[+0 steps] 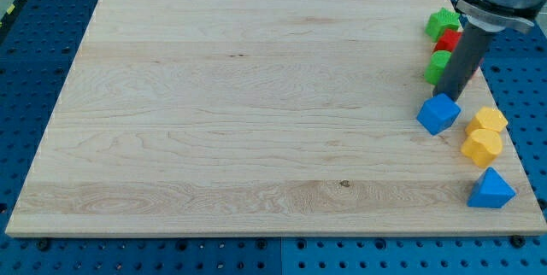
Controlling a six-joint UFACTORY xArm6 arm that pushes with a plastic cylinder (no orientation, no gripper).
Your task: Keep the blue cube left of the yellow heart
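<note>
The blue cube (438, 114) lies near the board's right edge. Two yellow blocks sit just to its right: the upper one (487, 120) and the lower one (482, 147). I cannot tell which of them is the heart. The dark rod comes down from the view's top right, and my tip (445, 95) rests right at the cube's upper edge, touching it or nearly so. The cube stands left of both yellow blocks.
A green star-like block (443, 23), a red block (447, 41) and a green block (438, 67) stack in a column above the cube, partly hidden by the rod. A blue triangular block (491, 190) lies at the bottom right. The wooden board (256, 121) rests on a blue perforated table.
</note>
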